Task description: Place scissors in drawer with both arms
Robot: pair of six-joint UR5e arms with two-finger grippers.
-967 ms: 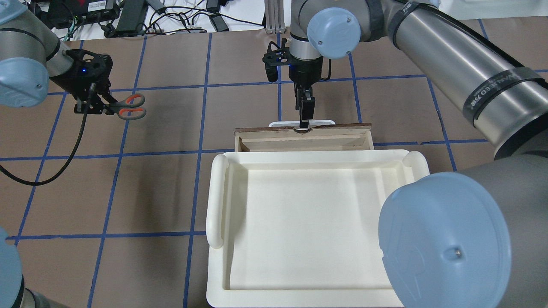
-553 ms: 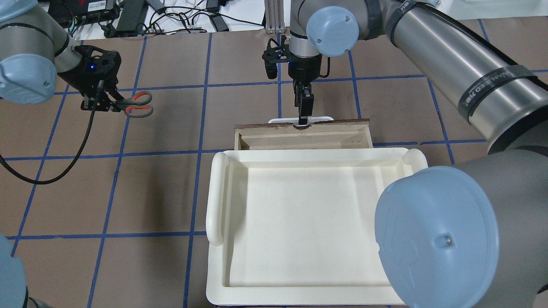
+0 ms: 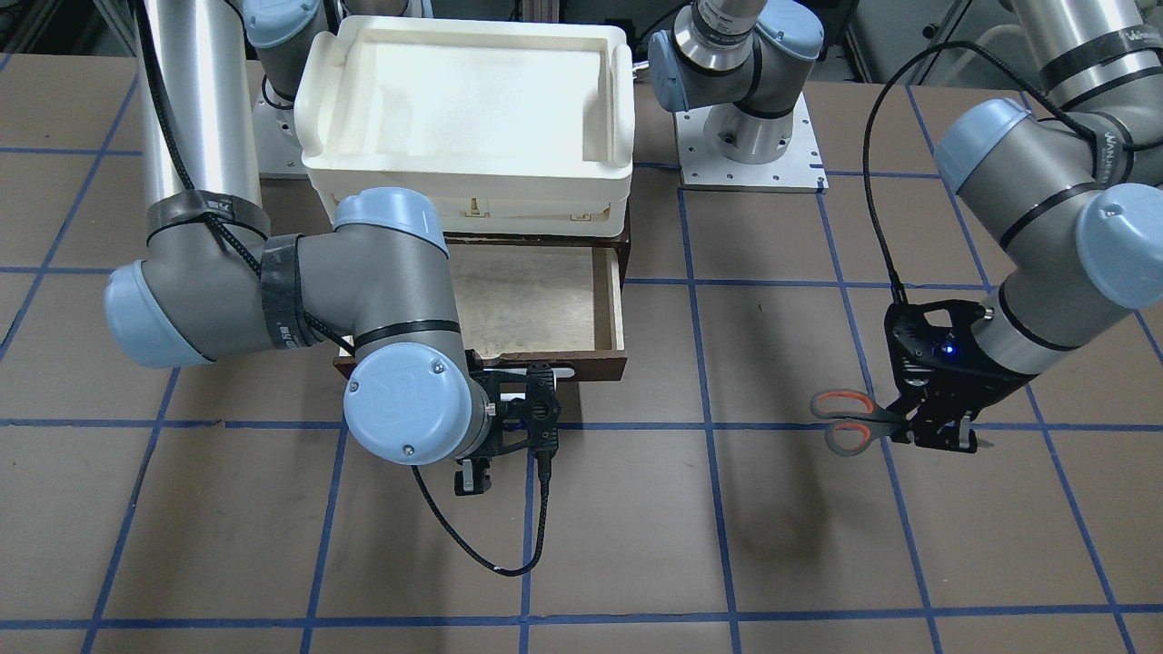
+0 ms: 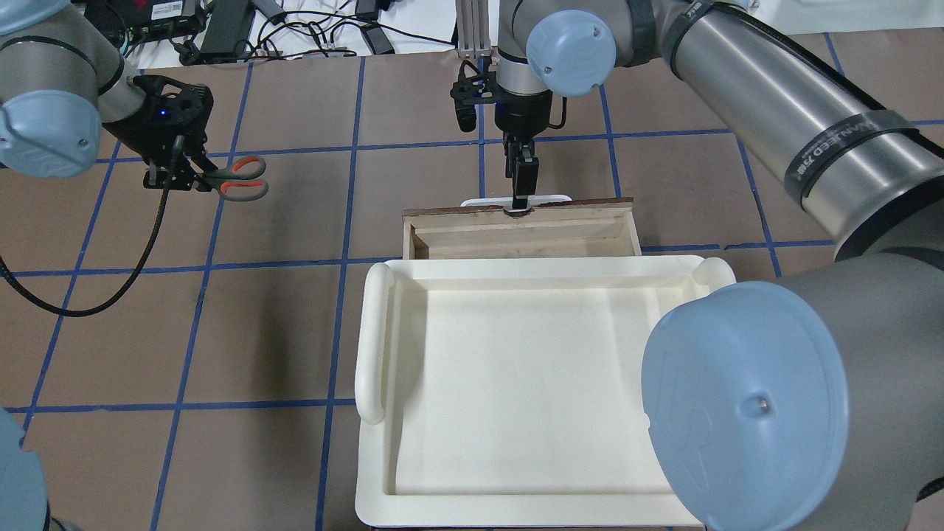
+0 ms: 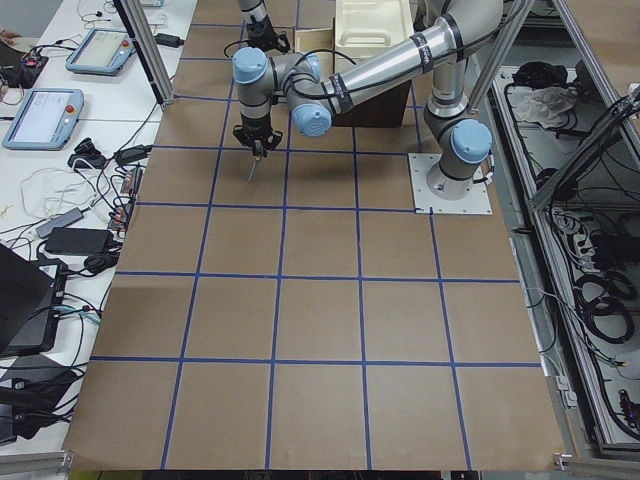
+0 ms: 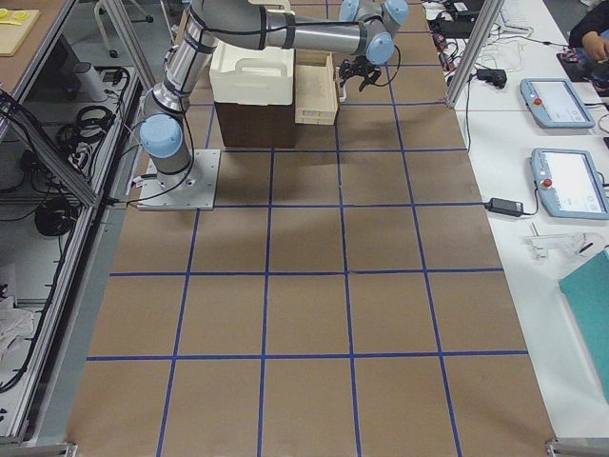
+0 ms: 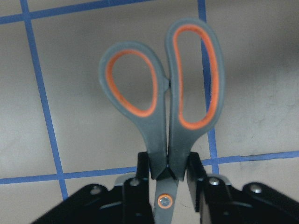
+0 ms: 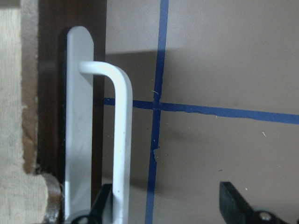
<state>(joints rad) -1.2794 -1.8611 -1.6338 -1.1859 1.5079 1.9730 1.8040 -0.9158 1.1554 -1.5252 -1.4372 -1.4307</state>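
The scissors, grey with orange-lined loops, hang in my left gripper above the table, far left of the drawer. In the left wrist view the gripper is shut on the scissors near their pivot, loops pointing out. The dark brown drawer stands partly open, showing its pale inside. My right gripper is at its white bar handle. In the right wrist view the gripper is open, with one finger behind the handle bar.
A white plastic tray sits on top of the cabinet above the drawer and also shows in the front view. Brown table with blue tape grid all around. Cables and electronics lie beyond the far edge.
The drawer has slid farther out, away from the robot, with the right gripper at its handle. The left gripper has carried the scissors a little right and farther from the robot.
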